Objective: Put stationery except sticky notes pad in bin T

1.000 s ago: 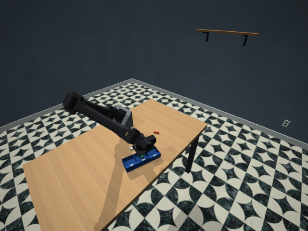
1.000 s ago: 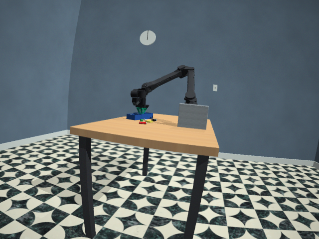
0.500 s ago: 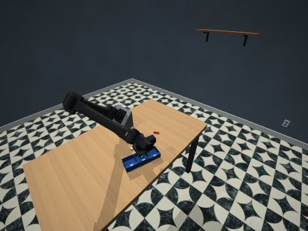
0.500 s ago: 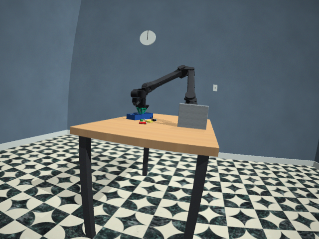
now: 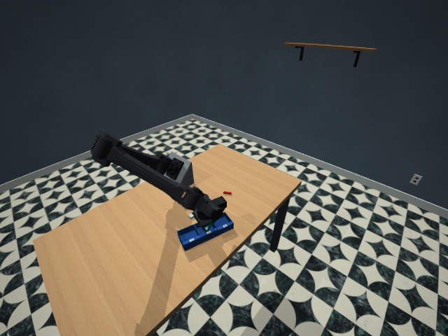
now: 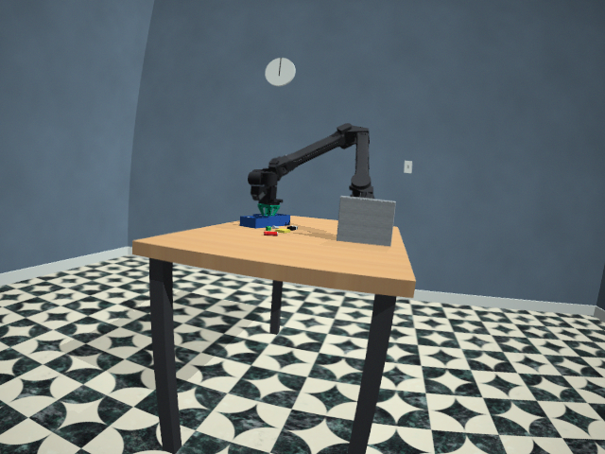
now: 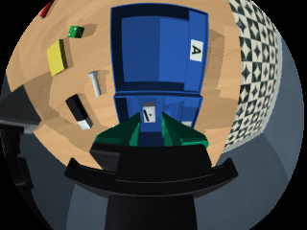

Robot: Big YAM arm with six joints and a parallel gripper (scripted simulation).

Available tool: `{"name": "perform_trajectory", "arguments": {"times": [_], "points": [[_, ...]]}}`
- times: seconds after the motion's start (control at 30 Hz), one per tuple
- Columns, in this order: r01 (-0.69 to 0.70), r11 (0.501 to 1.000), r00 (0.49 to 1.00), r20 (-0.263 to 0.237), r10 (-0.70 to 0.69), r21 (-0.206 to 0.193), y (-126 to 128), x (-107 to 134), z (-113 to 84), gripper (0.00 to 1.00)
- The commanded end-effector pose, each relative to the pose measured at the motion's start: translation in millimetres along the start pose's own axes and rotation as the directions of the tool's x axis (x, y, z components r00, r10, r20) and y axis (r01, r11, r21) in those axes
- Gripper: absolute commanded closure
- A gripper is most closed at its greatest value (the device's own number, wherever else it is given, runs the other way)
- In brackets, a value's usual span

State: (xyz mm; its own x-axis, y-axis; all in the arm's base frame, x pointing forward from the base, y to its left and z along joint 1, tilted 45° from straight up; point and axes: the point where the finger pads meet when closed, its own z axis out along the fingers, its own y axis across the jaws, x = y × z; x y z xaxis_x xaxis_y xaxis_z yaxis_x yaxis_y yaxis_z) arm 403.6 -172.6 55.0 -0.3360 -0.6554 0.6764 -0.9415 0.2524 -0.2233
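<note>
My gripper (image 5: pixel 207 227) (image 6: pixel 268 214) (image 7: pixel 151 116) is open a little, its green fingers pointing down into the middle bin (image 7: pixel 120 106) of a blue row of three. A small silver-grey block with a black mark, like a pencil sharpener (image 7: pixel 149 114), is in that bin between the fingertips, with a gap on each side. The middle bin's label is mostly hidden and unreadable. The bin marked A (image 7: pixel 116 48) is beside it and looks empty. A black block with a white end, like an eraser (image 7: pixel 77 109) (image 6: pixel 292 227), and the yellow sticky-note pad (image 7: pixel 56 57) (image 6: pixel 283 230) lie on the table.
A silver bolt (image 7: pixel 95 83), a green die (image 7: pixel 76 32) (image 6: pixel 268 228) and a red cylinder-like thing (image 5: pixel 227 192) (image 6: pixel 269 233) (image 7: pixel 46 9) lie on the table beside the bins. A grey upright panel (image 6: pixel 366 219) stands near the arm's base.
</note>
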Motion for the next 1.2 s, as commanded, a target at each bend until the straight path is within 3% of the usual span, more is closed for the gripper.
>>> {"name": "perform_trajectory", "arguments": {"times": [0.0, 0.13, 0.23, 0.4, 0.6, 0.83, 1.17], "points": [[-0.018, 1.0, 1.0, 0.008, 0.018, 0.018, -2, 8, -3.3, 0.7], [-0.019, 1.0, 1.0, 0.008, 0.019, 0.017, -2, 8, -2.8, 0.7], [0.0, 1.0, 1.0, 0.012, 0.0, 0.024, 1, -2, -16.6, 0.7], [0.0, 1.0, 1.0, 0.012, 0.0, 0.024, 1, -2, -20.6, 0.7], [-0.027, 0.998, 0.999, 0.018, 0.026, 0.049, -17, 2, -36.7, 0.7], [-0.028, 0.998, 0.999, 0.018, 0.027, 0.05, -17, 2, -46.3, 0.7], [-0.021, 0.999, 1.0, 0.016, 0.02, 0.044, -17, 0, -49.9, 0.7]]}}
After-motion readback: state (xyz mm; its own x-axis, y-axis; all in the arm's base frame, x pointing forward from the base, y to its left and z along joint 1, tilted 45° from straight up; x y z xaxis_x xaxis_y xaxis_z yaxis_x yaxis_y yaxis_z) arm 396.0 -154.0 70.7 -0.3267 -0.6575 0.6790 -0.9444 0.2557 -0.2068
